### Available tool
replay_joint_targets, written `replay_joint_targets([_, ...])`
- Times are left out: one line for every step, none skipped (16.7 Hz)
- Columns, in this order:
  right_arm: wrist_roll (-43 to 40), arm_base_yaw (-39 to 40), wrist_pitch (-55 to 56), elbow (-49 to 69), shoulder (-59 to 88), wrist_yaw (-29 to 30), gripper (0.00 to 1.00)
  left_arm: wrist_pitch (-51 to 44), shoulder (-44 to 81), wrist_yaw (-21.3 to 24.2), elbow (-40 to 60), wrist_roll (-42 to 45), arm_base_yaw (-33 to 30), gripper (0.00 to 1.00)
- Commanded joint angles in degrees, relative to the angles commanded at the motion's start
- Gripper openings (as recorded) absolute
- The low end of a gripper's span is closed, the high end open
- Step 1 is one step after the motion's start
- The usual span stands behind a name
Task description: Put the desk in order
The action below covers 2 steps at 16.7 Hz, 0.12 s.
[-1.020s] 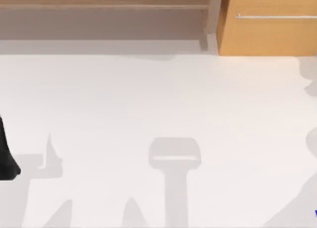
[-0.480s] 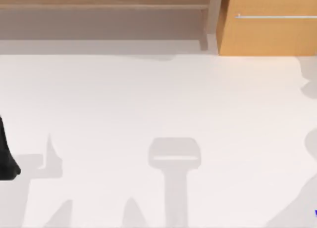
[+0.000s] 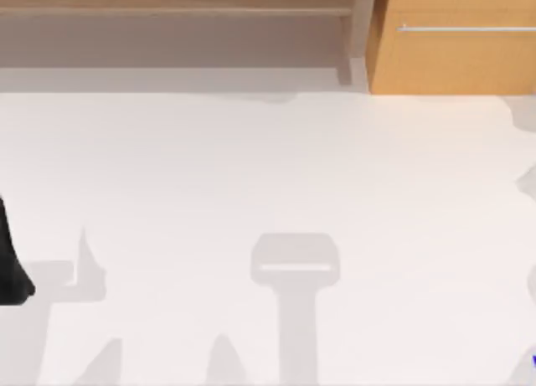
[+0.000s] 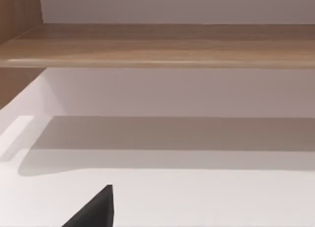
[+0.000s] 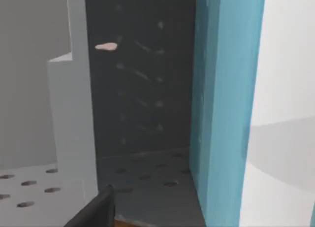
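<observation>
The white desk [image 3: 268, 168] top lies bare, with the wooden shelf unit [image 3: 176, 9] at far left and the orange drawer [image 3: 456, 59] shut at far right. The left arm [image 3: 10, 265] is parked at the left edge, finger spread not discernible; the right gripper is aimed at a blue panel [image 5: 226, 109] off the desk, state likewise not discernible.

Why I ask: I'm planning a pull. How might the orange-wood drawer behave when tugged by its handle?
Probably rigid: the drawer front looks like a solid orange-wood slab. Its slim silver bar handle may be slippery and offers a tool little to grip. It likely slides rather than tips, standing on the desk, though runners are hidden.
</observation>
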Motion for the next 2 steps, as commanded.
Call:
replay_joint_targets([0.0,-0.3,0.1,-0.8,-0.2,-0.3,1.00,0.0,0.0,0.0,0.0,0.0,0.0,1.00])
replay_joint_targets([0.0,-0.4,0.1,-1.1,-0.3,-0.4,1.00,0.0,0.0,0.0,0.0,0.0,0.0,1.00])
